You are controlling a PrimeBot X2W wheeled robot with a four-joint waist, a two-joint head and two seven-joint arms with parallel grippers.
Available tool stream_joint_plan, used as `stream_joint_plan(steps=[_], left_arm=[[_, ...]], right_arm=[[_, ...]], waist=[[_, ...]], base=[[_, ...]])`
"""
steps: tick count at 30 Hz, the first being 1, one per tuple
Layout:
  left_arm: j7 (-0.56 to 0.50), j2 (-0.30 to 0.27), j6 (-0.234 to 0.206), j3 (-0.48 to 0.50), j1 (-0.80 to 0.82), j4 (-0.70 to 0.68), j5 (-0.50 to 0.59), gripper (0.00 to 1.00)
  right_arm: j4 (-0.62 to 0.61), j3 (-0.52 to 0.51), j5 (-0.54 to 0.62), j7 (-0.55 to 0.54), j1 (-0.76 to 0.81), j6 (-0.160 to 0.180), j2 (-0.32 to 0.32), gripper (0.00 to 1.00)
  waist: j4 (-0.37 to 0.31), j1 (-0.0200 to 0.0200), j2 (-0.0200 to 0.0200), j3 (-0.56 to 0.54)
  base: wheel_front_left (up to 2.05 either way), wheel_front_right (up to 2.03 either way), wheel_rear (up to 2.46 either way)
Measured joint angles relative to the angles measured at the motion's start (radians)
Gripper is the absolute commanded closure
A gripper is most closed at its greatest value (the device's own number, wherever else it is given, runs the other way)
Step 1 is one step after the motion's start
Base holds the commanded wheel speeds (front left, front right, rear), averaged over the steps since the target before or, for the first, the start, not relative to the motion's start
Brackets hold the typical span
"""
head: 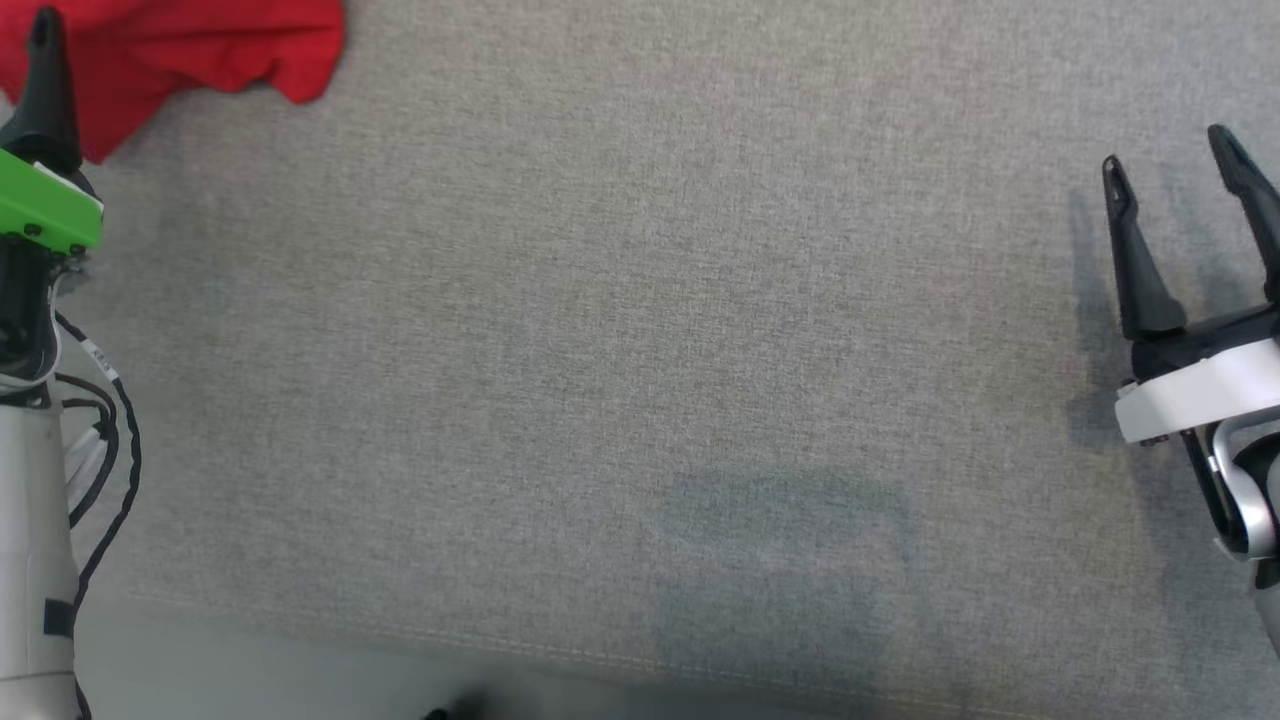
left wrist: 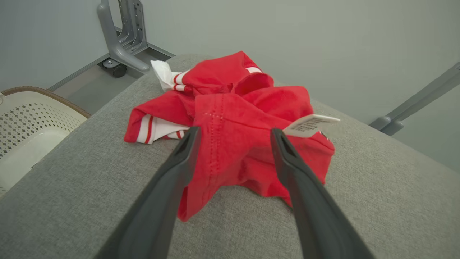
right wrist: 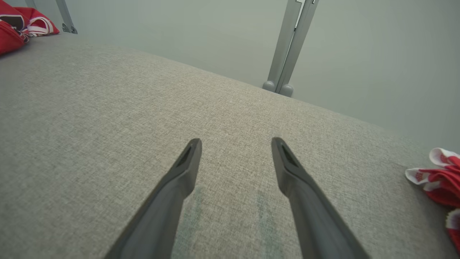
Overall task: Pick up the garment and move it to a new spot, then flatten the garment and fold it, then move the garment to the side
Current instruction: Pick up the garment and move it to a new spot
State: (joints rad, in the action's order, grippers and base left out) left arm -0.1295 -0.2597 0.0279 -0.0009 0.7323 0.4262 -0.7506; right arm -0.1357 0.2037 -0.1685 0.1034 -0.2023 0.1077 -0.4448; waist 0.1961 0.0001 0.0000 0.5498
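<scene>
On grey cushion, far left corner: noted crumpled red garment. Left gripper splayed, empty, aimed at heap; right gripper splayed, empty, well apart. Judged soft, light, limp; pinch raised seamed fold nearest.

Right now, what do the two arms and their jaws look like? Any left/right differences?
Left arm: pale grey forearm, looped black cables with a small white tag, bright green block at the wrist. Right arm: white collar, silvery bracket behind it. Both have jaws of two long, dark, tapering fingers slotted near the tips.
</scene>
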Motion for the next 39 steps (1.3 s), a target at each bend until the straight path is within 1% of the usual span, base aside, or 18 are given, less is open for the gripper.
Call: stream_joint_plan(steps=[5,10,11,12,13,17,20,22,28,32,34,39], left_arm=[[0.038,0.036,-0.001,0.001,0.034,0.073,0.000,0.00],[0.067,0.048,0.000,-0.002,0.045,0.148,0.001,0.00],[0.071,0.052,0.002,-0.003,0.049,0.160,0.001,0.10],[0.075,0.055,0.009,-0.005,0.052,0.174,0.001,0.59],[0.084,0.056,0.016,-0.009,0.053,0.183,0.002,1.00],[0.122,0.059,0.056,-0.046,0.069,0.190,0.025,1.00],[0.171,0.068,0.070,-0.079,0.105,0.172,0.050,1.00],[0.199,0.077,0.078,-0.116,0.124,0.157,0.090,1.00],[0.248,0.110,0.088,-0.249,0.134,0.114,0.180,1.00],[0.255,0.154,0.096,-0.359,0.137,0.080,0.229,1.00],[0.255,0.181,0.097,-0.404,0.138,0.072,0.235,1.00],[0.253,0.215,0.097,-0.517,0.137,0.057,0.258,1.00]], right_arm=[[-0.008,-0.021,0.003,0.000,-0.003,0.001,-0.007,0.00],[-0.012,-0.034,0.003,0.000,-0.003,0.001,-0.018,0.00],[-0.012,-0.036,0.003,0.000,-0.003,0.001,-0.020,0.00],[-0.012,-0.038,0.003,0.000,-0.003,0.001,-0.021,0.00],[-0.011,-0.038,0.003,0.000,-0.003,0.001,-0.021,0.00],[-0.005,-0.034,0.004,0.001,-0.003,0.001,-0.016,0.00],[0.013,-0.026,0.004,0.008,0.001,0.001,0.000,0.00],[0.029,-0.018,0.004,0.017,0.007,0.001,0.012,0.00],[0.075,0.022,-0.005,0.047,0.008,0.001,0.065,0.00],[0.107,0.061,-0.016,0.070,0.009,0.000,0.111,0.00],[0.127,0.080,-0.018,0.078,0.008,-0.001,0.137,0.00],[0.182,0.124,-0.027,0.097,0.009,-0.010,0.193,0.00]], waist=[[-0.009,0.0000,0.0000,0.065],[-0.009,0.0001,0.0000,0.099],[-0.007,0.0001,0.0000,0.099],[-0.005,0.0000,0.0000,0.098],[-0.004,0.0001,0.0000,0.096],[0.002,0.0001,0.0000,0.078],[0.006,0.0000,0.0000,0.058],[0.008,0.0000,0.0000,0.040],[0.014,0.0000,0.0000,-0.026],[0.012,0.0000,0.0000,-0.078],[0.007,0.0000,0.0000,-0.104],[-0.021,-0.0001,0.0000,-0.167]], base=[[0.00,0.00,0.00],[0.00,0.00,0.00],[0.00,0.00,0.00],[0.00,0.00,0.00],[0.00,0.00,0.00],[0.00,0.00,0.00],[0.00,0.00,0.00],[0.00,0.00,0.00],[0.00,0.00,0.00],[0.00,0.00,0.00],[0.00,0.00,0.00],[0.00,0.00,0.00]])
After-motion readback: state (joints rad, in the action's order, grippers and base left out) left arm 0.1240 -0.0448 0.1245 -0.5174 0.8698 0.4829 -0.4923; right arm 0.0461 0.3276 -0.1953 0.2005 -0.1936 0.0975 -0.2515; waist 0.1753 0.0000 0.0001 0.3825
